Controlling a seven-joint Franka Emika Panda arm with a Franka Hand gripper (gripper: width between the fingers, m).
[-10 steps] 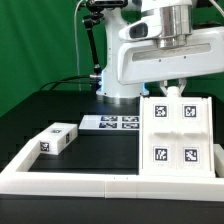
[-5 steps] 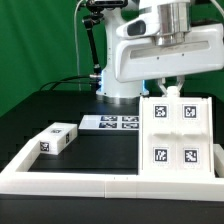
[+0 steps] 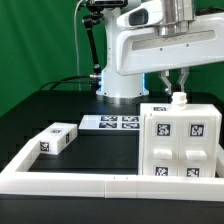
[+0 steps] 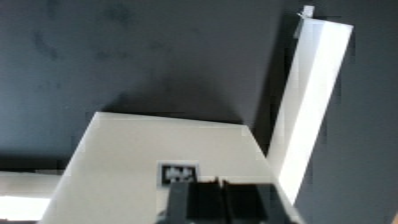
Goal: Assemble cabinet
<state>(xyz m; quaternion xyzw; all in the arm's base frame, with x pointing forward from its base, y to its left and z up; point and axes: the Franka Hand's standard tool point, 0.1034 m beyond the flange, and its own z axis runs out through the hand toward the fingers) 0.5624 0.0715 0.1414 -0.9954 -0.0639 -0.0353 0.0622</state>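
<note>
Okay, nearest you, the rail (image 3: 80, 182) runs along the front of the black table (image 3: 40, 105) and turns back on the exterior view's left. Just behind it, on the exterior view's right, the cabinet (image 3: 180, 145) stands upright with its tagged face to the camera, four tags showing. The block (image 3: 57, 138) lies well apart from it, toward the exterior view's left, at the back end of the rail's left arm. Farther back, the marker board (image 3: 110, 122) lies flat between the two.

The gripper (image 3: 179, 85) hangs just above the cabinet's top, jaws pressed together with nothing pinched that you can see. A small white nub (image 3: 181, 98) sits right under it; you can't tell whether they touch. The wrist view shows white cabinet panels meeting at an edge over the dark table. Farthest back are the arm's white base (image 3: 120, 70) and the green backdrop (image 3: 30, 40).
</note>
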